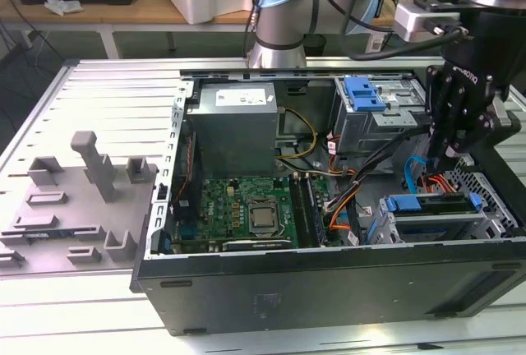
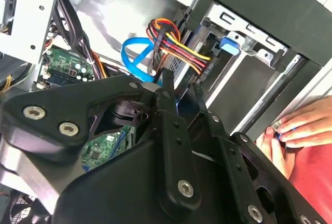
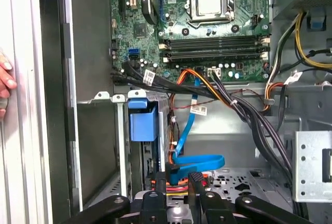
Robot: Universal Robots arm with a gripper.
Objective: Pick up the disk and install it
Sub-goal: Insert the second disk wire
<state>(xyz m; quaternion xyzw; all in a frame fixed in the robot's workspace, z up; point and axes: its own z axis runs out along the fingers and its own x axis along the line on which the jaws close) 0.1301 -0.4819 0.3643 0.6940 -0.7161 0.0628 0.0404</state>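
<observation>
So the end effector point(image 1: 450, 156) is down inside the open PC case point(image 1: 329, 289), at the exterior view's right, hanging just above the lower drive bay. The disk point(image 1: 427, 207) looks like it's already sitting in that bay near the front corner of the case, its blue end handle point(image 1: 403, 204) facing the motherboard point(image 1: 246, 211). In the first wrist view the same blue handle point(image 3: 142, 120) shows slotted in the bay's mouth.

The fingers point(image 2: 168, 110) sit part open with a clear gap, and I can't see anything pinched between them. Looks to me like they're right at the cable end behind the drive.

What could go wrong: the blue SATA cable point(image 3: 199, 161) and the red/yellow/orange power wire bundle point(image 2: 176, 45) are right under the fingertips, so any sideways nudge could snag a loop or tug a plug loose. There's also a person's hand point(image 2: 298, 128) over the table beside the case, pretty close to the arm.

Hard to tell: whether the disk is fully seated, since the gripper body blocks the rear of the bay in both wrist views. The label isn't visible, and whether the fingertips actually touch the cables I can't say
</observation>
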